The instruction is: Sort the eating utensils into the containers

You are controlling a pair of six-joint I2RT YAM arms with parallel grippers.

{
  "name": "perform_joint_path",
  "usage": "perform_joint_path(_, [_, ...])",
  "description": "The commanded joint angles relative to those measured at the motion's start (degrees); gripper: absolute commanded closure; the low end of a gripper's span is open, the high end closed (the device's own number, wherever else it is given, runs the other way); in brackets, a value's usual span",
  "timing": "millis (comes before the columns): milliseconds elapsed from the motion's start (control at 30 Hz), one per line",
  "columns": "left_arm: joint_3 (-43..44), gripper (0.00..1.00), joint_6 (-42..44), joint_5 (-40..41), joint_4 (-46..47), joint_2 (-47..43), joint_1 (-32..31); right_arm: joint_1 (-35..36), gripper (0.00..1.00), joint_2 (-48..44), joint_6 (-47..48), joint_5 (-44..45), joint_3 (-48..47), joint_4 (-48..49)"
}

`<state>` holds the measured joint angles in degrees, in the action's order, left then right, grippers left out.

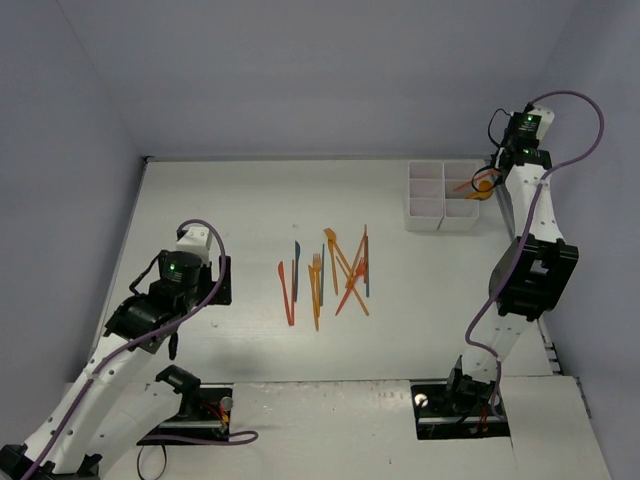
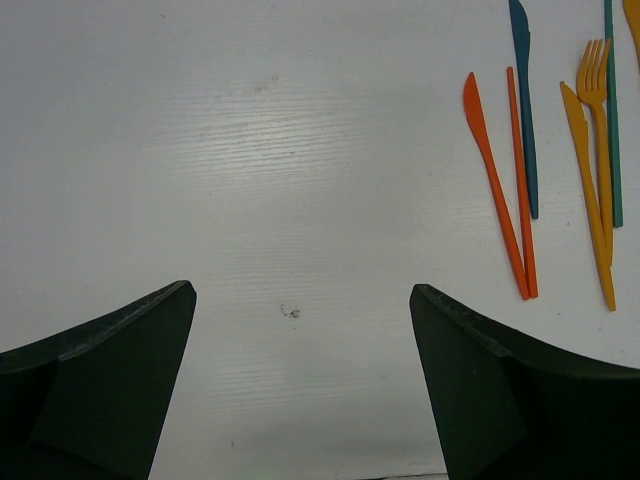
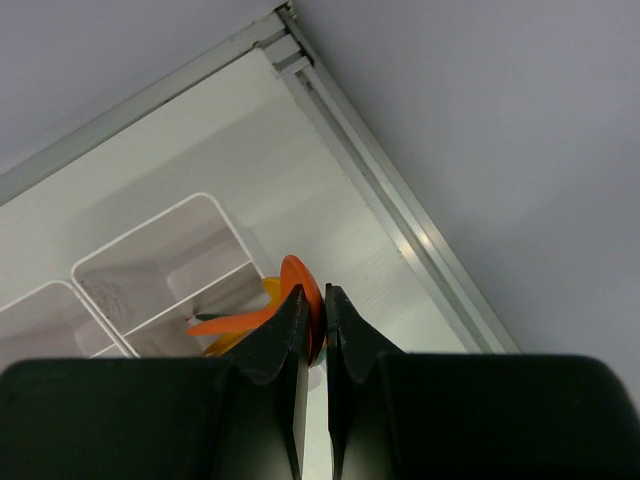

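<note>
Well, orange utensil (image 3: 301,282) between right fingers (image 3: 283,345).

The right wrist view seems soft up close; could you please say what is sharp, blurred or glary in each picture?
Right wrist view: the black right gripper is a dark featureless mass, the orange plastic utensil it pinches slightly soft, the white compartment tray clear. Left wrist view: orange plastic knife crisp, mild sheen on the white table. Top external view: even light, dimmer corners.
</note>
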<state>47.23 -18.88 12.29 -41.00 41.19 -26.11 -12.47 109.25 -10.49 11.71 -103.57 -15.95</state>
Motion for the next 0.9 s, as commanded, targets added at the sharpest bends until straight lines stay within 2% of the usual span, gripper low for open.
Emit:
perform_joint_path(0, [-0.2, 0.13, -0.6, 0.0, 4.5, -1.1, 0.4, 2.4, 1.00, 1.4, 3.1, -1.9, -2.5, 3.9])
perform_joint_path(267, [-0.5, 0.13, -0.4, 0.4, 4.9, -2.0, 0.4, 4.8, 1.00, 7.0, 4.3, -0.7, -3.2, 4.0])
perform_joint_path(500, [-0.6, 0.13, -0.4, 0.2, 4.8, -2.5, 0.4, 5.2, 0.71, 7.8, 4.3, -0.2, -4.2, 4.0])
perform_joint_path(567, [-0.6, 0.13, -0.4, 0.0, 4.9, -2.5, 0.4, 5.3, 0.60, 6.7, 4.5, 0.5, -4.4, 4.0])
perform_joint_path(667, [-0.5, 0.13, -0.3, -0.1, 4.8, -2.4, 0.4, 6.2, 0.49, 3.9, 5.6, 2.0, -4.4, 3.9])
perform_joint_path(867, [-0.5, 0.13, 0.1, -0.3, 5.1, -2.3, 0.4, 10.2, 0.41, -4.1, 7.4, 8.2, -0.7, 3.9])
